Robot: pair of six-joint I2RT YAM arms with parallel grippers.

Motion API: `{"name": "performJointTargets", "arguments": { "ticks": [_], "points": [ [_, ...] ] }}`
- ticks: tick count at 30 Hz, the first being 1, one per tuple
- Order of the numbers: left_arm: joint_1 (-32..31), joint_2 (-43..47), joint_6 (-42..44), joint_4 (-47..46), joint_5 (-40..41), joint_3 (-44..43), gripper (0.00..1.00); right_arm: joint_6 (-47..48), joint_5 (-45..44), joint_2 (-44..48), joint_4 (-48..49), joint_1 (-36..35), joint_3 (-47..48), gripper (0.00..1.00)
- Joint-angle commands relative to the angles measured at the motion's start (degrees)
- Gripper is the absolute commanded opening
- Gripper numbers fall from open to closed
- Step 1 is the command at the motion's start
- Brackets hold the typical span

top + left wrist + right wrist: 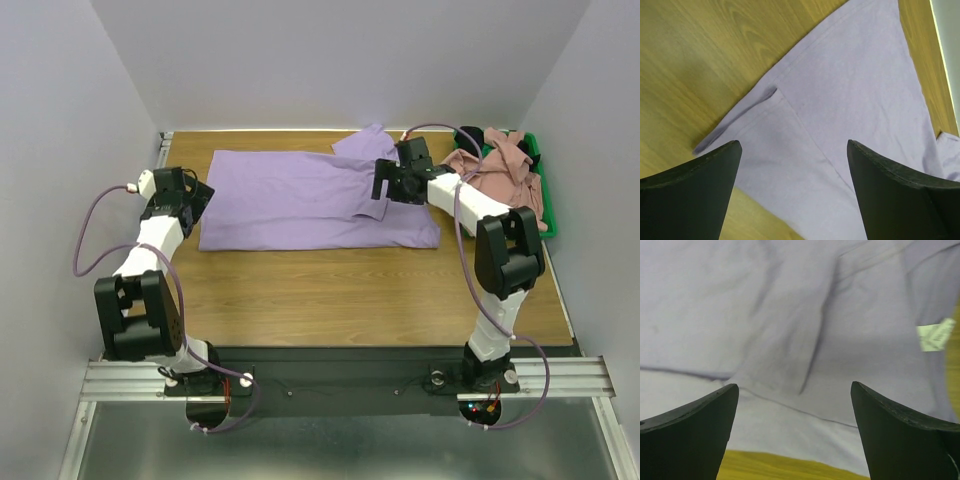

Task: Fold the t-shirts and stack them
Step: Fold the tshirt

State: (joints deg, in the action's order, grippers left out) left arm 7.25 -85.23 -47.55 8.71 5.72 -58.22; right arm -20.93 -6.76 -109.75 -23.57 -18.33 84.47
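From above, the lavender t-shirt (300,195) lies spread on the far half of the table (350,300), with one sleeve folded in. My right gripper (385,187) hangs open over that sleeve, and my left gripper (197,200) stands open at the shirt's left edge. The pink t-shirt (505,165) sits crumpled in the green bin (548,215) far right, out of my way. My left wrist shows a doubled hem corner; I'd pinch both layers together. My right wrist shows creases beside the neck label (935,335), worth smoothing first.

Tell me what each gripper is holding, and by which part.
Nothing is held: the left gripper and right gripper are both open over the lavender t-shirt.
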Motion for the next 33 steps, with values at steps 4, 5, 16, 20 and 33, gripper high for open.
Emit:
{"name": "performJointTargets", "arguments": {
  "ticks": [4, 5, 16, 20, 33],
  "points": [
    [0.2, 4.8, 4.2, -2.3, -3.2, 7.2, 0.98, -1.4, 13.5, -3.2, 2.3, 0.3, 1.5, 1.0],
    [0.2, 4.8, 4.8, -2.1, -3.0, 7.8, 0.98, -1.5, 13.8, -3.8, 2.5, 0.3, 1.8, 1.0],
    [0.2, 4.0, 6.8, -5.7, -4.8, 11.4, 0.98, -0.6, 18.9, -11.2, 3.0, 0.3, 8.1, 1.0],
    [0.2, 2.5, 6.8, -6.2, -4.8, 11.3, 0.98, -1.1, 20.6, -13.3, 3.0, 0.3, 11.2, 0.99],
    [0.2, 2.7, 7.6, -5.5, -5.4, 10.7, 0.98, -11.4, 16.4, -21.7, 4.5, 0.3, 29.6, 1.0]
  ]
}}
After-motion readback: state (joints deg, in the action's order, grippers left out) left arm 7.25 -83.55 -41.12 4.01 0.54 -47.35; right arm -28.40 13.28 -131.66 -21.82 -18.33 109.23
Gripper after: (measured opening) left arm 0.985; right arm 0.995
